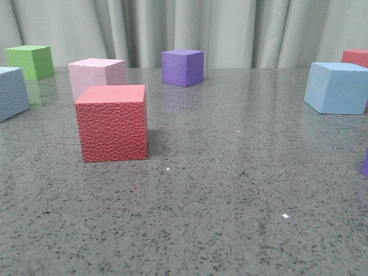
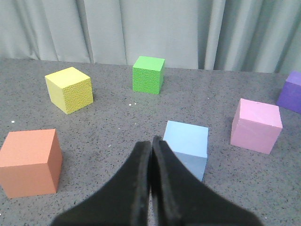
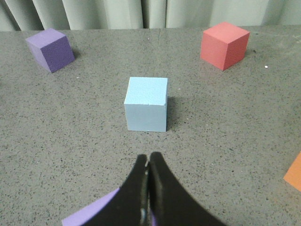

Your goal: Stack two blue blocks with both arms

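1. On my front camera I see a grey speckled table (image 1: 230, 190) with loose cubes on it; there are no bins, trays or other containers, so nothing sits inside anything.
2. One blue block (image 1: 11, 92) sits at the far left edge of the table, cut off by the frame, with a green cube (image 1: 30, 61) just behind it.
3. The second blue block (image 1: 336, 87) rests on the right side, well apart from the first.
4. A red cube (image 1: 112, 122) stands left of centre, a pink cube (image 1: 98, 75) close behind it, and a purple cube (image 1: 183, 66) farther back.
5. My left gripper (image 2: 151, 155) has its fingers pressed together, holding nothing; the left blue block sits just ahead of the tips.
6. My right gripper (image 3: 148, 169) is likewise closed and empty, with the other blue block straight ahead, apart from it.
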`<state>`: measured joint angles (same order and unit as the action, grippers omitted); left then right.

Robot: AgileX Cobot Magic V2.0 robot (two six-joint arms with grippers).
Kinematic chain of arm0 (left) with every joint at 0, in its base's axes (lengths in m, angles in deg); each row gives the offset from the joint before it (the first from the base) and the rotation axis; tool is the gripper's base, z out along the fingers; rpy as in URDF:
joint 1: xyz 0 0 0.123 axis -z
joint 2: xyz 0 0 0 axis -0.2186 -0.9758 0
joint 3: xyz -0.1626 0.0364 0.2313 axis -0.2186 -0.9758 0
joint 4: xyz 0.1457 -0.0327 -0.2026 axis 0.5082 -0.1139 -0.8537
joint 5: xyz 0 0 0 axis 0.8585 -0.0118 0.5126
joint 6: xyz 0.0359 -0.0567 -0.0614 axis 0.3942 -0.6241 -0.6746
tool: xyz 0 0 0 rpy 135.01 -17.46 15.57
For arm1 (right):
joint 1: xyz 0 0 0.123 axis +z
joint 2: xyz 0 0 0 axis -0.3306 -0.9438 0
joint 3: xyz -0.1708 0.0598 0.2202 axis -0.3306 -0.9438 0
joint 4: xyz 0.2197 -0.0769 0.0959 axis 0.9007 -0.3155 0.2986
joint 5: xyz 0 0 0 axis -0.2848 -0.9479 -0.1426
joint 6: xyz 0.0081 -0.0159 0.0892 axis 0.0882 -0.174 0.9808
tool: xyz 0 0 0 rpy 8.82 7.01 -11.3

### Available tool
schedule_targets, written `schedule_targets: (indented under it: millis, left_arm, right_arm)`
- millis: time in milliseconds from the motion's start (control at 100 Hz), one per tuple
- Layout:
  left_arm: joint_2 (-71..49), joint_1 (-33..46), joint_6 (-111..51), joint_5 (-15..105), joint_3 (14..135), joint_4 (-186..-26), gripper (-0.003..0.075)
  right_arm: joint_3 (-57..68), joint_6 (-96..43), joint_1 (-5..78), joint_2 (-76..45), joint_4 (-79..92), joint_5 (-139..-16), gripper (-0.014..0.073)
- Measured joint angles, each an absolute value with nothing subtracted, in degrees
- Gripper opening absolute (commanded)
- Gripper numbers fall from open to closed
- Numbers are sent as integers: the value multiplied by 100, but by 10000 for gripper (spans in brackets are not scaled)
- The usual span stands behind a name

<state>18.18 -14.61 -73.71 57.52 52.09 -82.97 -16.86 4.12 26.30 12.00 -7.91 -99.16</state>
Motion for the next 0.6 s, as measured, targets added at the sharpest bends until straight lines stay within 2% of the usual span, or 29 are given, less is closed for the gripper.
schedule_targets:
  millis: [100, 200, 270, 360, 440, 600]
  left_arm:
    - [1697, -1461, -7371, 5731, 5279, -8308, 103]
    - [1662, -1461, -7371, 5704, 5289, -8308, 305]
    - [1662, -1461, -7371, 5691, 5289, -8308, 449]
    - [1662, -1461, -7371, 5691, 5289, -8308, 596]
    - [1662, -1461, -7371, 5691, 5289, -8308, 647]
    - [1662, -1461, -7371, 5688, 5289, -8308, 638]
  right_arm:
    - [-1578, 412, 2630, 975, -791, -9990, 67]
    - [-1555, 412, 2630, 912, -791, -10046, 262]
    - [-1555, 412, 2630, 903, -791, -10074, 431]
    - [-1555, 412, 2630, 903, -791, -10097, 578]
    - [-1555, 412, 2630, 903, -791, -10120, 656]
    - [-1555, 412, 2630, 903, -791, -10121, 653]
